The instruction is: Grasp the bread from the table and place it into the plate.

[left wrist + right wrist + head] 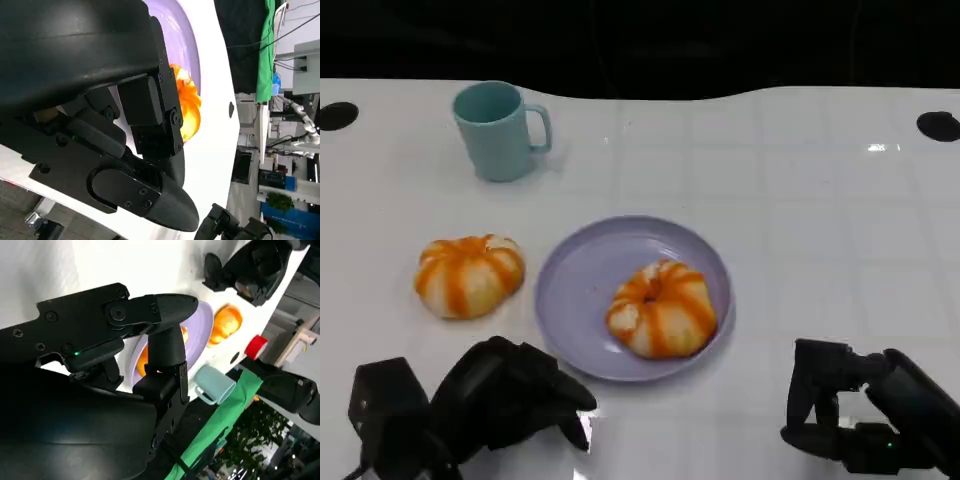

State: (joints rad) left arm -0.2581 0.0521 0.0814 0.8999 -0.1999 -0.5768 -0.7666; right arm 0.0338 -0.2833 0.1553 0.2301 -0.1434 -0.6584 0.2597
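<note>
Nearest the camera, the left hand (510, 395) hangs low over the white table (820, 200), fingers loosely apart and holding nothing; the right hand (850, 405) is likewise empty with its fingers nearly closed. One bread (469, 275) lies on the table just ahead of the left hand. Another bread (661, 308) sits in the purple plate (580, 290), ahead and between both hands.

No text, label, brand, number or sign can be read anywhere in these views, whether on the things near either robot hand or on the room clutter seen past them.
</note>
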